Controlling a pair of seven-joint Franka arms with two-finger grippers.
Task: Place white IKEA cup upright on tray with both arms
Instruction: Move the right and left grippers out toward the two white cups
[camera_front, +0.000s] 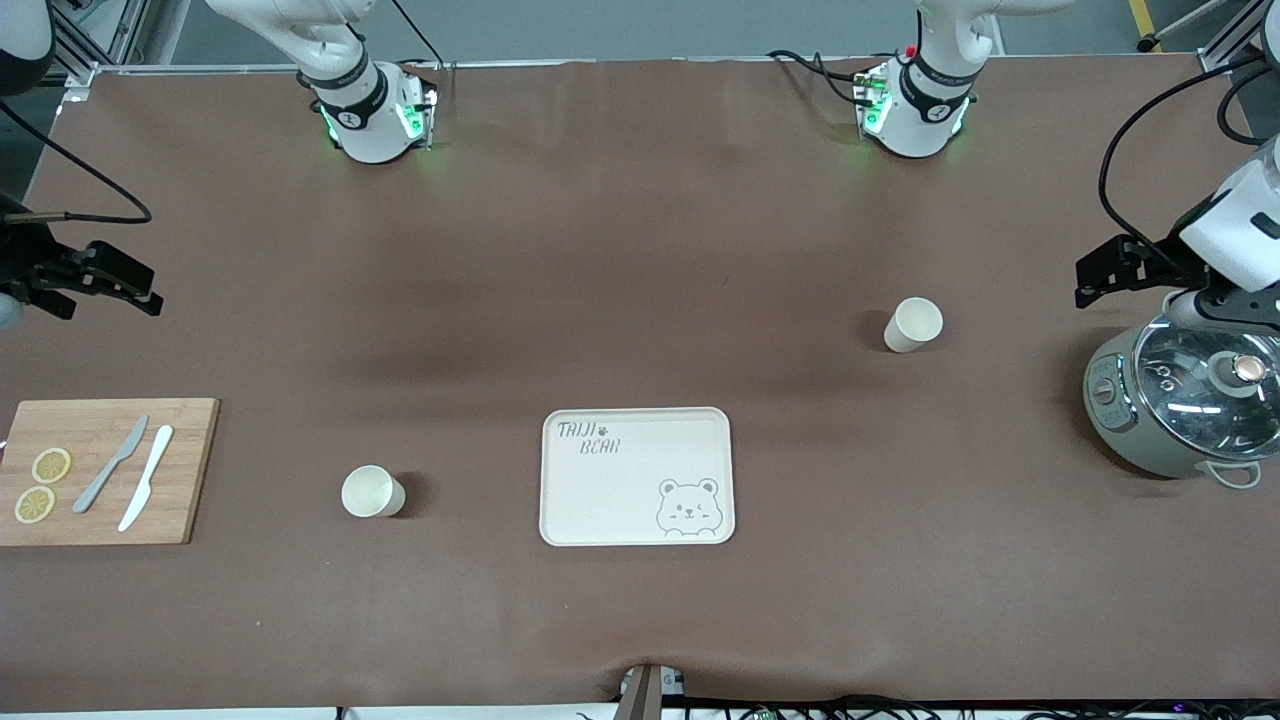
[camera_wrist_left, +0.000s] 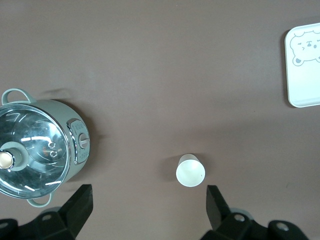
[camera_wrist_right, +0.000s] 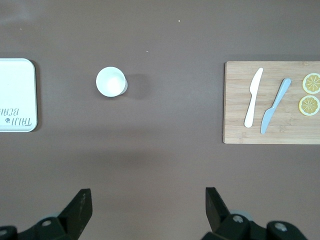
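Note:
Two white cups stand upright on the brown table. One cup (camera_front: 372, 492) is beside the cream "TAIJI BEAR" tray (camera_front: 637, 477), toward the right arm's end, and shows in the right wrist view (camera_wrist_right: 110, 81). The other cup (camera_front: 912, 325) is farther from the front camera, toward the left arm's end, and shows in the left wrist view (camera_wrist_left: 190, 170). The tray holds nothing; its edge shows in both wrist views (camera_wrist_left: 303, 70) (camera_wrist_right: 15, 95). My left gripper (camera_front: 1105, 272) (camera_wrist_left: 149, 207) is open, up in the air beside the pot. My right gripper (camera_front: 110, 280) (camera_wrist_right: 146, 207) is open over bare table.
A grey pot with a glass lid (camera_front: 1185, 400) (camera_wrist_left: 35, 150) stands at the left arm's end. A wooden cutting board (camera_front: 105, 470) (camera_wrist_right: 235, 102) with a grey knife, a white knife and two lemon slices lies at the right arm's end.

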